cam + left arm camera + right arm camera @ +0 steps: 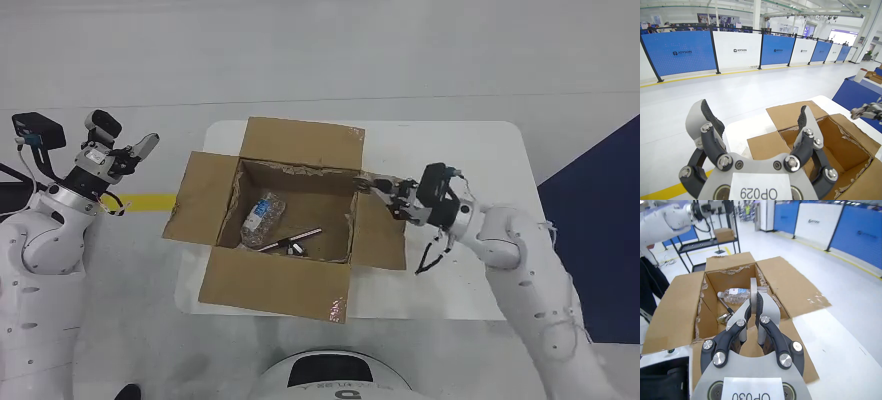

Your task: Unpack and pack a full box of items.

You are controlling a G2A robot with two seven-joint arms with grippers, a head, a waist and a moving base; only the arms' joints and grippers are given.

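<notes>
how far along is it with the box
Done: the box is open, flaps spread. A plastic bottle and a metal tool lie inside. In hand: the right gripper is shut on a metal disc by the box's right rim. The left gripper is open, beyond the table. Left: unclear, since packing and unpacking look alike here.

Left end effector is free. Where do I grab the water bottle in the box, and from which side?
I'd take the plastic water bottle across its body, with the left end effector coming straight down through the open top of the cardboard box. The bottle lies on its side on the floor, the walls block a sideways approach, and the metal tool lies by its cap end.
</notes>
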